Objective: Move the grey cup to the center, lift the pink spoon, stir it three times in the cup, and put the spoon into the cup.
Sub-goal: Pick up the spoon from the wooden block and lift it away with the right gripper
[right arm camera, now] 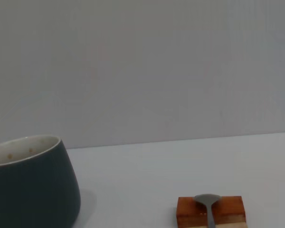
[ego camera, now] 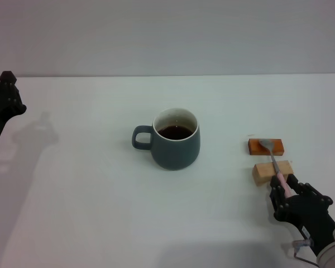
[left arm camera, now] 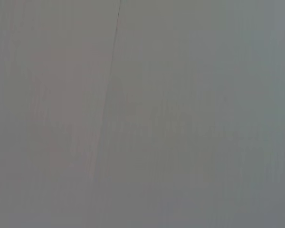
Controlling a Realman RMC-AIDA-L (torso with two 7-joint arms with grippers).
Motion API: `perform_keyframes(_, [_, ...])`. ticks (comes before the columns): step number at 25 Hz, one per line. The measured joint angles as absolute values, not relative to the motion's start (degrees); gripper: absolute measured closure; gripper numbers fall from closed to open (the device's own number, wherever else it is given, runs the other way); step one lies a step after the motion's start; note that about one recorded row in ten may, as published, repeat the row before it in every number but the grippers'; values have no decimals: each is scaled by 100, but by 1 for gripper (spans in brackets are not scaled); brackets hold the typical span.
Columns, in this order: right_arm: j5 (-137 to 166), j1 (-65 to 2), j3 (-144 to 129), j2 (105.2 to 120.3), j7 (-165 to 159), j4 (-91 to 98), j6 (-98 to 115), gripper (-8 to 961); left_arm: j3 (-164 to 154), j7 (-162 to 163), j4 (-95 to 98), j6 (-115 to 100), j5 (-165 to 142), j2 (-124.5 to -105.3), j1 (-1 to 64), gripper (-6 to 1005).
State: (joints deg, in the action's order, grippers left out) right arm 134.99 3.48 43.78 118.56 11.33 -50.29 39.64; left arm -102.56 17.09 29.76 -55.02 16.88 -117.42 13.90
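The grey cup (ego camera: 176,146) stands upright in the middle of the table, its handle toward my left, with dark liquid inside; it also shows in the right wrist view (right arm camera: 33,187). The pink spoon (ego camera: 274,166) lies across two wooden blocks at the right, with its metal bowl on the far block, also seen in the right wrist view (right arm camera: 207,200). My right gripper (ego camera: 283,187) is low at the spoon's near end, with the pink handle end reaching into it. My left gripper (ego camera: 5,103) is raised at the far left, away from everything.
An orange-brown wooden block (ego camera: 265,147) and a pale wooden block (ego camera: 272,171) lie side by side under the spoon, right of the cup. The white table (ego camera: 89,195) ends at a plain wall behind. The left wrist view shows only a grey surface.
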Motion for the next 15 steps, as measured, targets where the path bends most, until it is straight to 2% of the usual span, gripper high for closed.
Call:
perform_keyframes(4, [13500, 354, 4369, 11856, 1133, -5041, 3964, 571, -10260, 1710, 2976, -5506, 1688, -11741, 1385, 1001])
perform_keyframes(10, [13500, 361, 4360, 11856, 1133, -5045, 3964, 647, -10253, 1714, 3004, -5551, 1688, -11741, 1323, 1001])
perform_keyframes(15, [13500, 361, 4359, 11856, 1133, -5045, 3964, 642, -10248, 1718, 3000, -5564, 1688, -11741, 1318, 1001])
